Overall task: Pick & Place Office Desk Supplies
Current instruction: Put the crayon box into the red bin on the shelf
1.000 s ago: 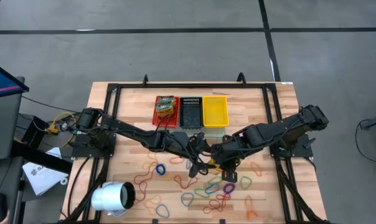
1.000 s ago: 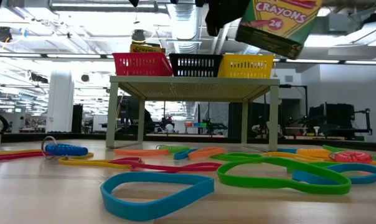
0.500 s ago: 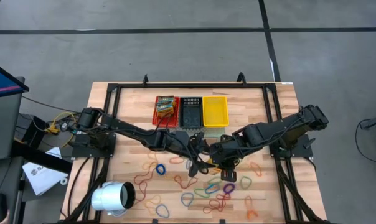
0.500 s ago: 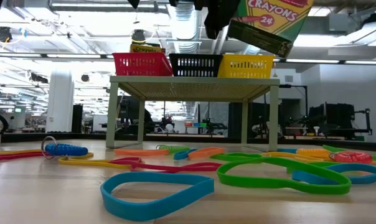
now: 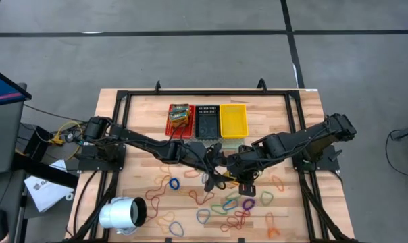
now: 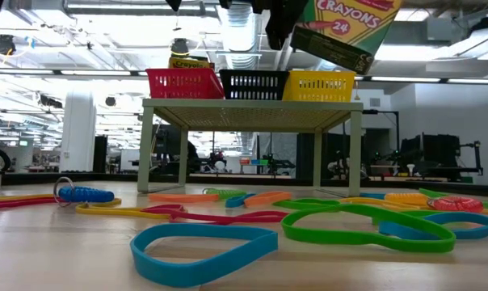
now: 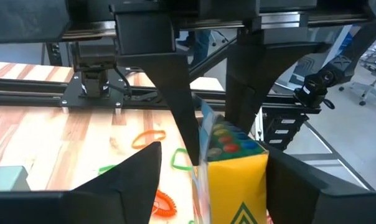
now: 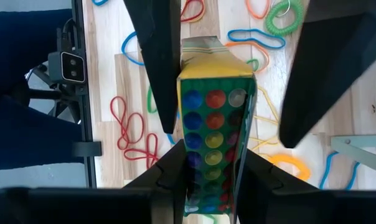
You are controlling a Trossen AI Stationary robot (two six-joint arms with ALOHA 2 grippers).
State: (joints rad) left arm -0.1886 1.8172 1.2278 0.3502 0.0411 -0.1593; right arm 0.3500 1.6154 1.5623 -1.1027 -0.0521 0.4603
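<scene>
— What are the fingers doing?
— The right gripper [image 8: 210, 186] is clamped on the crayon box [image 8: 214, 134], held in the air above the rubber bands [image 5: 224, 206]. The left gripper [image 7: 214, 93] straddles the box's other end, fingers apart.
— And where's the box?
— Mid-table, just before the yellow basket [image 5: 233, 120].

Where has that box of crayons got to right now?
The crayon box is up in the air mid-table, between the right gripper and left gripper, above the rubber bands, just in front of the baskets.
</scene>
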